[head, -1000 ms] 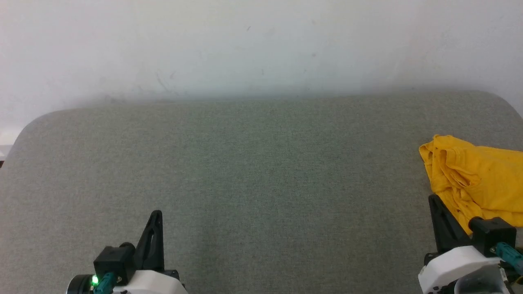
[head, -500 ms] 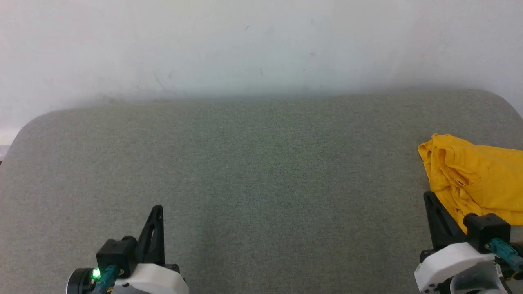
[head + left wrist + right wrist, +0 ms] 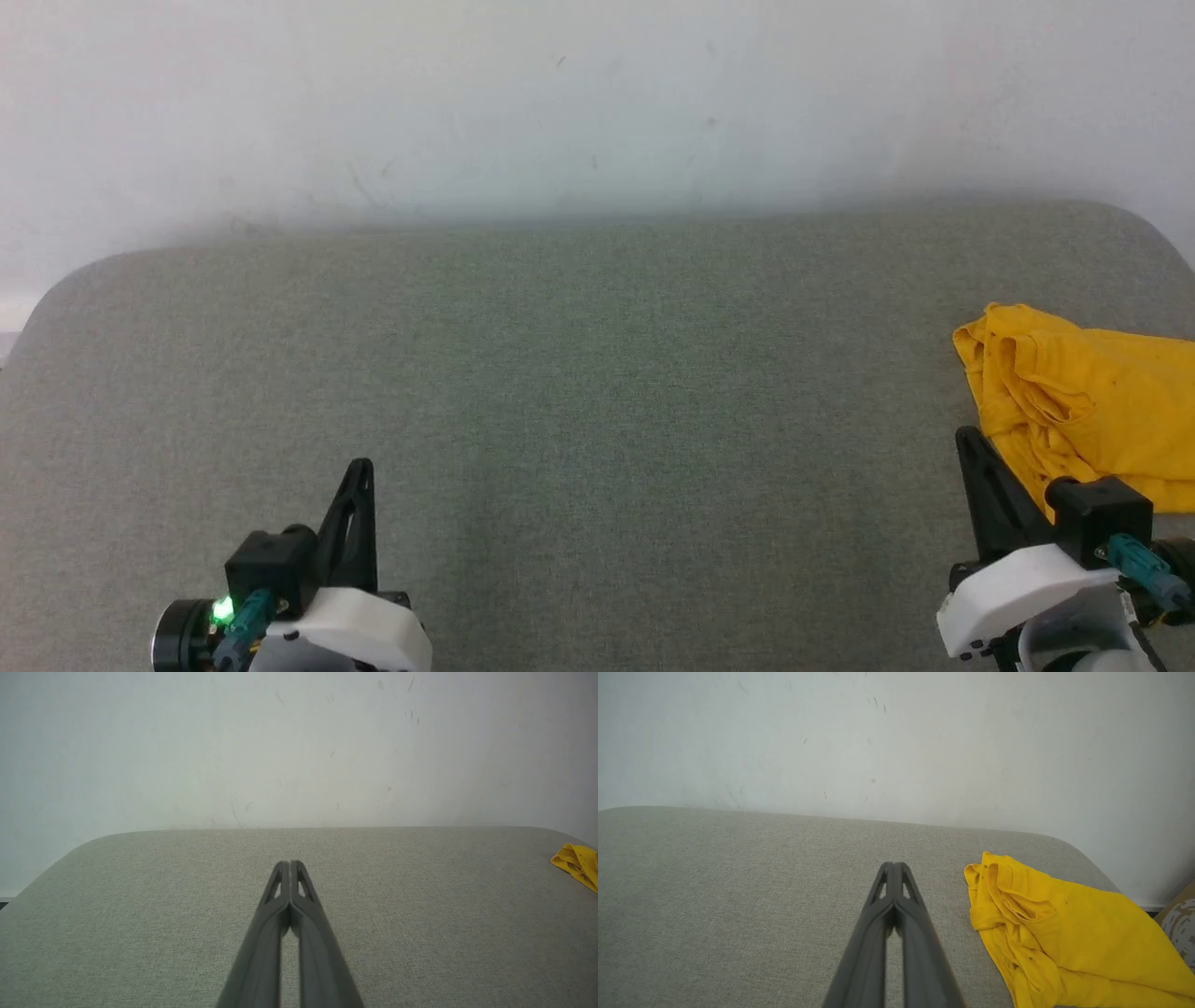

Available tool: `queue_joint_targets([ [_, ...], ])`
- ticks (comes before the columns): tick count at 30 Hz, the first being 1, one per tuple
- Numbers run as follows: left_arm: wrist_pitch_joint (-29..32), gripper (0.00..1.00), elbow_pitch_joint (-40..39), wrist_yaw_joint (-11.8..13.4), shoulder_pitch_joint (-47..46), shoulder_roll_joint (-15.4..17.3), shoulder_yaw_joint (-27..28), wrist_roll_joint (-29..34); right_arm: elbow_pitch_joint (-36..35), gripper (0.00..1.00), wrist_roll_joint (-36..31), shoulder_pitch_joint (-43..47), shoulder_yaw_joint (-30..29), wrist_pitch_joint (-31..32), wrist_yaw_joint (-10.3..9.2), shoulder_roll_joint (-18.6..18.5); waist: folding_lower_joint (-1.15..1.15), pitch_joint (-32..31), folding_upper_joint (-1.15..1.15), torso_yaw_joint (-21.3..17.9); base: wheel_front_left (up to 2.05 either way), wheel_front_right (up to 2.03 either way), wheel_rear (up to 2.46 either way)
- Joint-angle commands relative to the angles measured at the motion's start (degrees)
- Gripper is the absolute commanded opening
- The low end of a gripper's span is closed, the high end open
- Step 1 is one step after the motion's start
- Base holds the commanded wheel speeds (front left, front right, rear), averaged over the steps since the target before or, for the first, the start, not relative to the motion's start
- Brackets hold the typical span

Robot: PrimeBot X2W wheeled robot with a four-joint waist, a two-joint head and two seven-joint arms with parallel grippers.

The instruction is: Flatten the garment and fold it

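The garment is a bright yellow T-shirt lying crumpled at the right edge of the grey fabric surface; its print is hidden. It lies to the right of the fingers in the right wrist view, and a corner of the garment appears far right in the left wrist view. My right gripper is shut and empty, just left of the shirt's near edge. My left gripper is shut and empty at the lower left, far from the shirt. Its fingertips meet, as do the right one's fingertips.
A white wall rises behind the rounded grey surface. A patterned object sits beyond the surface's right edge. Wide bare fabric lies between the two grippers.
Both grippers have crept a little up the head view, and the whole picture has shifted slightly. The garment lies as before.
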Motion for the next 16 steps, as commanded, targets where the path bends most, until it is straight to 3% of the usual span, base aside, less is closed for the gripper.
queue_joint_targets([
  [1, 0.37, 0.0, 0.17, -0.55, -1.07, -0.42, 0.65, 1.12, -0.26, 0.0, -0.54, -0.69, 0.32, 0.07, -0.08, 0.16, 0.0, 0.02, 0.0, -0.02, 0.0, 0.0, 0.0],
  [16, 2.12, 0.0, 0.5, -2.25, -2.32, -2.05, 2.52, 4.09, -0.36, 0.0, -1.06, -1.45, 1.47, 0.5, -0.1, 0.19, 0.0, 0.19, 0.0, -0.26, 0.0, 0.0, 0.0],
])
